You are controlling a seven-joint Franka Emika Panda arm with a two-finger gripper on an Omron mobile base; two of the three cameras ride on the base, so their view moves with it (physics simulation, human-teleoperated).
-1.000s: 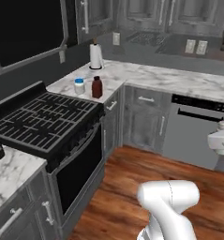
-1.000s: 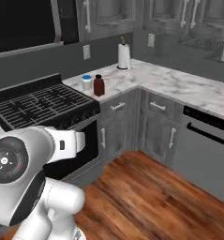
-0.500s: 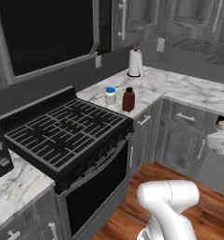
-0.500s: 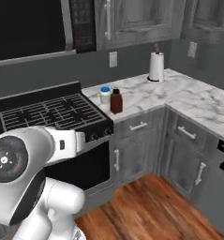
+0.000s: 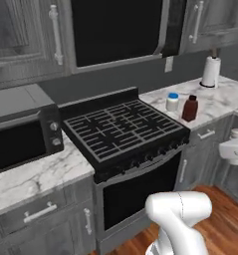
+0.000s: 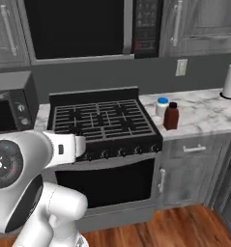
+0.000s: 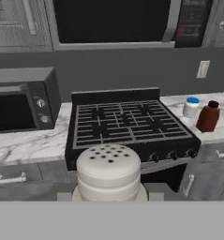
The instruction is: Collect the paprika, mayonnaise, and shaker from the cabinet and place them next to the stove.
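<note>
Hand view: my gripper [image 7: 108,199] holds the shaker [image 7: 108,172]; paprika [image 5: 189,108] and mayonnaise [image 5: 173,102] already stand at the counter's [image 5: 217,102] stove-side edge.

paprika label: the small dark red bottle with a black cap [image 5: 189,108] is showing no lettering that can be read, right of centre in the left base view.
mayonnaise lid: the short whitish jar with a blue lid [image 6: 161,106] is showing no brand.
microwave panel: the black over-range microwave's control panel [image 6: 147,26] is displaying only blurred marks, nothing legible.
</note>
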